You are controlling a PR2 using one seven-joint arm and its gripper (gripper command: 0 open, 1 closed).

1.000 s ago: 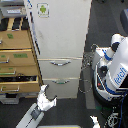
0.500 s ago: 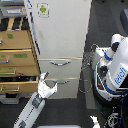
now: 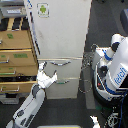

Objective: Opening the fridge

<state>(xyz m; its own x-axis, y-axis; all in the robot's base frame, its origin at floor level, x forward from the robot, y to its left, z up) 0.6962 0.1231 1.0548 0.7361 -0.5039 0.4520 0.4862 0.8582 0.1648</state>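
Wooden drawer cabinet [image 3: 17, 60] stands against the fridge's left side, in the exterior view. Fridge [image 3: 62, 35] is centre frame, upper door shut, green-and-white sticker [image 3: 43, 9] at top left of that door. My arm [image 3: 27, 107] rises from below the fridge; gripper [image 3: 47, 79] sits at the fridge's lower left edge, beside the drawer handles [image 3: 62, 62]. Jaws look spread, gripping nothing I can make out. I judge this the approach step, door unopened. Next move calls for finding a door edge or handle. White-and-blue robot [image 3: 114, 70] stands right of the fridge.
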